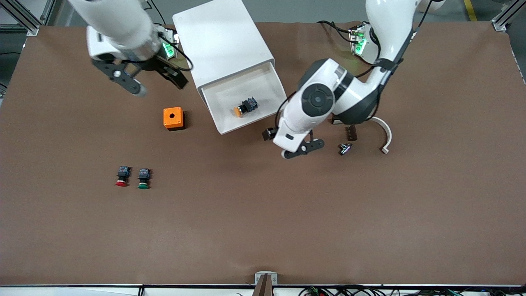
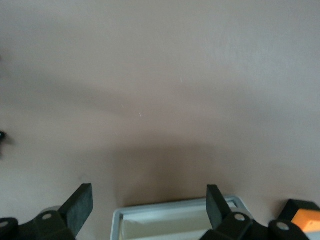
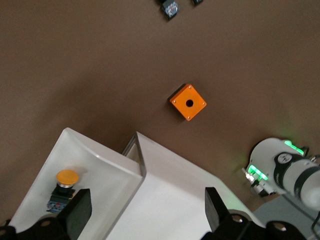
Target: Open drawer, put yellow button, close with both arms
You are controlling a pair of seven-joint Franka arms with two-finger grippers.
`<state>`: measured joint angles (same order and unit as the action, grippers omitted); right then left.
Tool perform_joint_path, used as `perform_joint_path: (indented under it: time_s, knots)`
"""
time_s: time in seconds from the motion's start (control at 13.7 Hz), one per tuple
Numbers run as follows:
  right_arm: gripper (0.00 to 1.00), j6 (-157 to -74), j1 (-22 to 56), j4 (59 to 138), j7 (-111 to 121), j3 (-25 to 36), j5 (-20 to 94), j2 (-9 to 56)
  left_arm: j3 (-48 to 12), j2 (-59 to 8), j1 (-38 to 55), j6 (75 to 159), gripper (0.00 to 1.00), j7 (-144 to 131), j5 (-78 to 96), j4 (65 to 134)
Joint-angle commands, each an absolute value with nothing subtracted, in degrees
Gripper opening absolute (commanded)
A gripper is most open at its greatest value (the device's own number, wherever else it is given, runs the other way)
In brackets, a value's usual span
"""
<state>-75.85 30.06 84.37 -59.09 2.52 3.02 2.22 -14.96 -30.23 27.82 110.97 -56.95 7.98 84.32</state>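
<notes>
The white cabinet [image 1: 222,41] has one drawer [image 1: 224,128] pulled out. The yellow button [image 1: 245,107] lies on its side in the drawer. It also shows in the right wrist view [image 3: 65,181], inside the drawer [image 3: 92,160]. My left gripper [image 1: 302,149] is open and empty, well above the table by the drawer's front corner at the left arm's end. That corner [image 2: 170,216] shows between its fingers [image 2: 80,205]. My right gripper [image 1: 158,84] is open and empty, up in the air beside the cabinet [image 3: 175,200] at the right arm's end.
An orange box [image 1: 173,118] with a round hole stands beside the drawer, toward the right arm's end. A red button [image 1: 122,176] and a green button [image 1: 144,179] lie nearer the front camera. Small dark parts [image 1: 350,132] and a white curved piece [image 1: 386,135] lie under the left arm.
</notes>
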Motion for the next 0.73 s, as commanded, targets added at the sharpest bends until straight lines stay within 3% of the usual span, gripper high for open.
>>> perform_joint_path:
  time_s: [0.0,0.37,0.66]
  knots:
    - [1.0,-79.0,24.11,93.58,-43.66,1.49,1.49,-6.48,-15.03,-30.06,29.53,111.89,1.0,-58.18,7.91,85.34]
    - [1.0,-80.94,10.66,96.94,-19.02,1.49,1.49,-9.67,-16.96,-30.15,32.16,111.8,1.0,-60.72,8.0,86.57]
    - [1.0,-83.4,4.85,97.65,-7.76,1.58,1.49,-9.49,-18.72,-30.06,34.71,111.8,1.0,-61.79,11.59,87.01]
